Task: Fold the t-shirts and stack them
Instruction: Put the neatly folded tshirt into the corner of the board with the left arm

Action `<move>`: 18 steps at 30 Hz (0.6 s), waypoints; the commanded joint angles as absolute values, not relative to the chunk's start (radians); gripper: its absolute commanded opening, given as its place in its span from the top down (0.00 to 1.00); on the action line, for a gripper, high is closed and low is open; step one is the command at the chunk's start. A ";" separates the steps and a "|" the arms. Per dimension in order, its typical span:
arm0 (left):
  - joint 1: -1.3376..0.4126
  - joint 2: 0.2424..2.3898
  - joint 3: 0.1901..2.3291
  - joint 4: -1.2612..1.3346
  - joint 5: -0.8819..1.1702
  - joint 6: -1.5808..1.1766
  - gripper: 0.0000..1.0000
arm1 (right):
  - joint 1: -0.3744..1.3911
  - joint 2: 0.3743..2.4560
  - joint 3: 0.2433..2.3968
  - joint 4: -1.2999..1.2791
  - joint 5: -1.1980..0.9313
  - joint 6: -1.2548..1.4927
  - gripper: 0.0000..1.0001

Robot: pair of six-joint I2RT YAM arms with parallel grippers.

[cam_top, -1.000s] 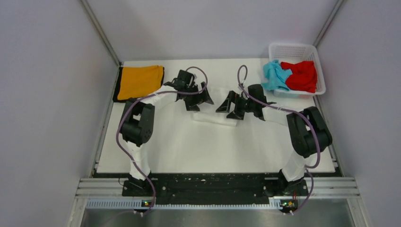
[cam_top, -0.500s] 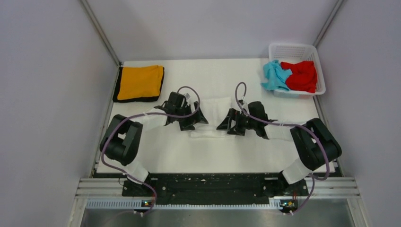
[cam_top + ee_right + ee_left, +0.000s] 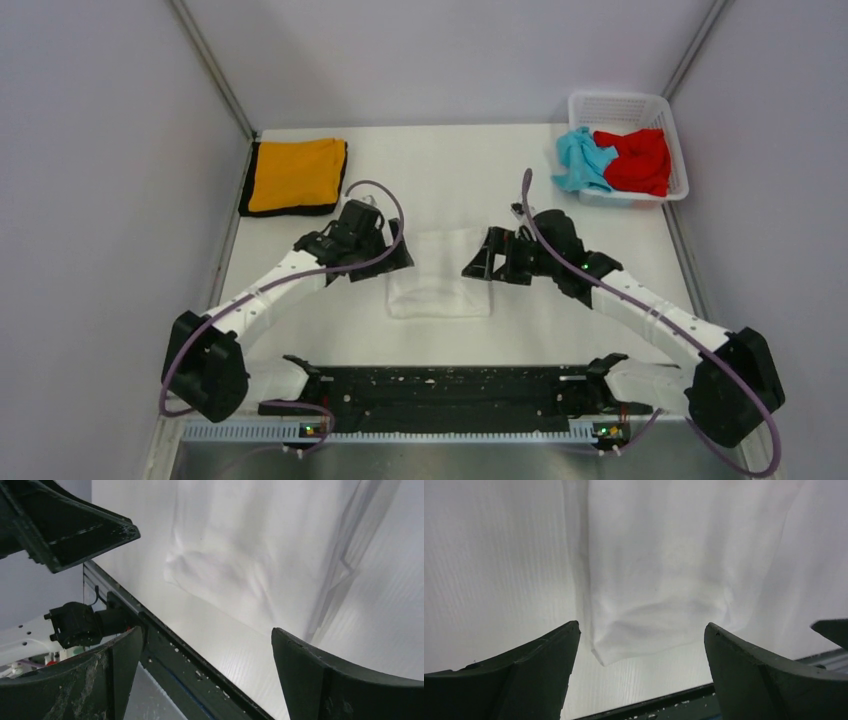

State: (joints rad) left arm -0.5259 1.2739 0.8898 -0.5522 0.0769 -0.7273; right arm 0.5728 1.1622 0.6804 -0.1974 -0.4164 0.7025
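Note:
The white t-shirt (image 3: 440,287) lies folded into a flat rectangle at the table's middle. My left gripper (image 3: 388,262) hovers at its far left corner and my right gripper (image 3: 482,266) at its far right corner. Both are open and hold nothing. In the left wrist view the white t-shirt (image 3: 654,570) spreads ahead of the left gripper (image 3: 641,627), one corner between the wide jaws. The right wrist view shows the cloth (image 3: 240,545) beyond the right gripper (image 3: 206,630). An orange t-shirt (image 3: 295,173) with black trim lies folded at the far left. Light blue (image 3: 582,160) and red (image 3: 636,158) t-shirts sit crumpled in the basket.
The white lattice basket (image 3: 625,104) stands at the far right corner. Grey walls close in the table on three sides. A black rail (image 3: 440,385) with the arm bases runs along the near edge, also seen in the right wrist view as a dark rail (image 3: 190,660).
Both arms have drawn back toward the near edge and risen a little. The white t-shirt, a rectangle partly hidden by the grippers before, now lies nearer the front.

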 commanded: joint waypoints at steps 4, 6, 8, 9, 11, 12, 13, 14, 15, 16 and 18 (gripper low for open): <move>-0.511 1.385 0.930 -0.559 -0.136 -0.713 0.01 | 0.535 1.045 0.724 -0.365 -0.207 0.648 0.01; -0.509 1.442 0.944 -0.541 -0.113 -0.709 0.04 | 0.525 1.043 0.722 -0.392 -0.214 0.639 0.01; -0.509 1.498 0.962 -0.533 -0.098 -0.711 0.09 | 0.521 1.040 0.716 -0.413 -0.215 0.633 0.01; -0.509 1.527 0.969 -0.530 -0.093 -0.712 0.11 | 0.518 1.037 0.710 -0.418 -0.215 0.633 0.01; -0.510 1.575 0.975 -0.511 -0.082 -0.714 0.15 | 0.516 1.024 0.698 -0.423 -0.215 0.632 0.01; -0.510 1.596 0.976 -0.499 -0.072 -0.713 0.16 | 0.514 1.018 0.693 -0.425 -0.213 0.632 0.01; -0.511 1.616 0.974 -0.485 -0.057 -0.709 0.18 | 0.510 1.012 0.691 -0.431 -0.212 0.627 0.01; -0.514 1.636 0.971 -0.467 -0.048 -0.705 0.20 | 0.507 1.009 0.690 -0.440 -0.212 0.620 0.01; -0.518 1.660 0.968 -0.454 -0.049 -0.704 0.21 | 0.503 1.008 0.691 -0.453 -0.208 0.610 0.01; -0.526 1.680 0.970 -0.444 -0.055 -0.703 0.22 | 0.496 1.007 0.694 -0.468 -0.207 0.600 0.01; -0.540 1.727 0.985 -0.445 -0.077 -0.709 0.25 | 0.483 1.007 0.697 -0.495 -0.204 0.581 0.01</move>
